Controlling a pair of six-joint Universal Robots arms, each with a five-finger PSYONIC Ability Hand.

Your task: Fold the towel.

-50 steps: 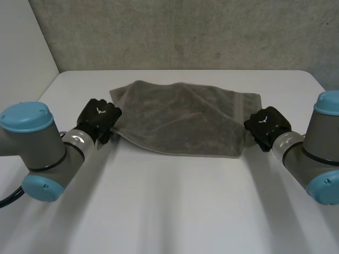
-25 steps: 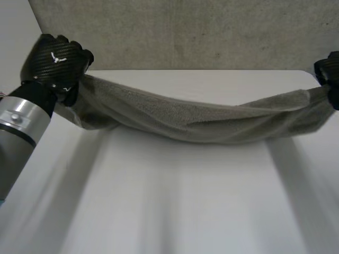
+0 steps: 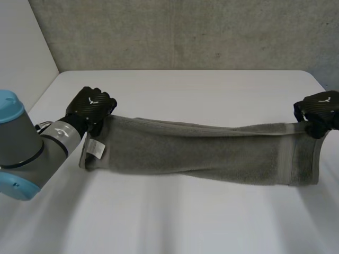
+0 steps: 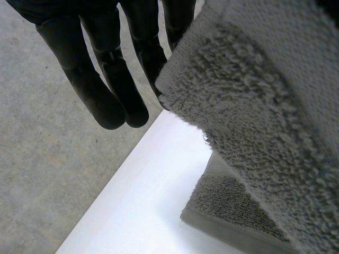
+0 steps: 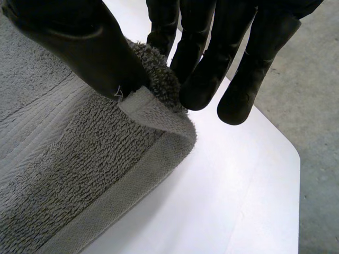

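Observation:
A grey towel (image 3: pixel 201 151) hangs stretched in a long band between my two hands above the white table (image 3: pixel 185 90). My left hand (image 3: pixel 91 107) pinches its left top corner, where a white label dangles. In the left wrist view that corner (image 4: pixel 254 106) sits against the fingers (image 4: pixel 106 79), with more towel lying below. At the other end my right hand (image 3: pixel 318 112) holds the right top corner. The right wrist view shows the thumb (image 5: pixel 79 47) pressing the towel's hem (image 5: pixel 153 114) against the fingers (image 5: pixel 206 69).
The table's far edge meets a grey concrete wall (image 3: pixel 185 32). Bare tabletop lies in front of the towel (image 3: pixel 175 217). In the wrist views the table edge (image 5: pixel 280 174) drops to a grey floor.
Both hands rose and moved apart, lifting the towel out into a longer band just above the table.

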